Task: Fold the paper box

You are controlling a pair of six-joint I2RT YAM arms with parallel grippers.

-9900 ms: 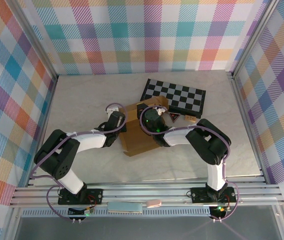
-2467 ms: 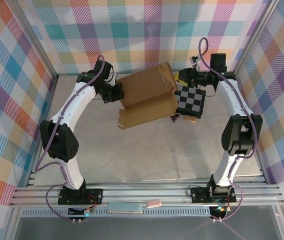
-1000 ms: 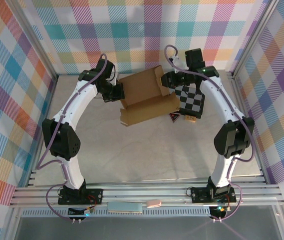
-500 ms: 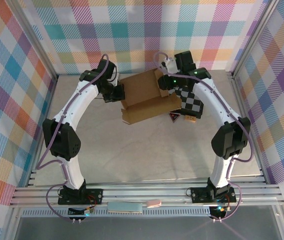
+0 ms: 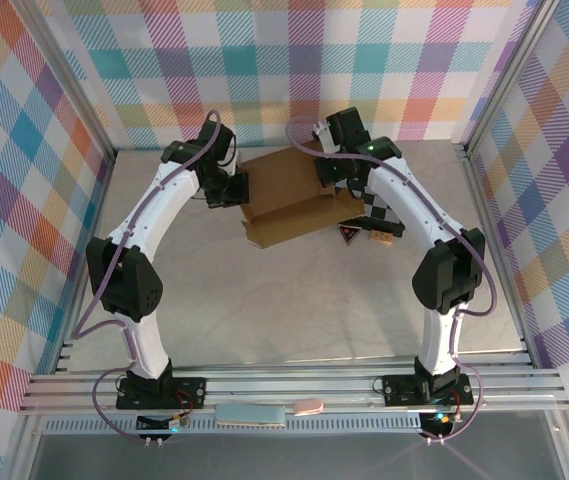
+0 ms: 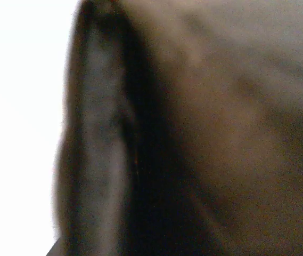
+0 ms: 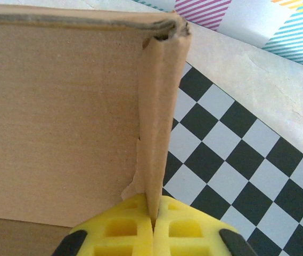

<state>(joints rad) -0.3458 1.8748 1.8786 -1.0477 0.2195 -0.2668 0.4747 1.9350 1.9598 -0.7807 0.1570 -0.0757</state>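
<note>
i'm looking at a pale marbled table (image 5: pixel 294 300) boxed in by plaid walls (image 5: pixel 294 70), with a black-and-white checkered board (image 7: pixel 236 160) lying at the far right. the paper box (image 5: pixel 284 195) is plain brown cardboard, partly folded. it sits at the far middle between both arms, its right end over the board. the right gripper (image 7: pixel 153 216) has its yellow pads (image 7: pixel 124 229) pinched tight on an upright doubled flap. the left gripper (image 5: pixel 234 188) is closed on the box's left edge, and its wrist camera gives me blurred brown cardboard.

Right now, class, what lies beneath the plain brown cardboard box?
A black-and-white checkered board shows past the brown cardboard box edge, on the pale table. How far it runs underneath is covered.
</note>
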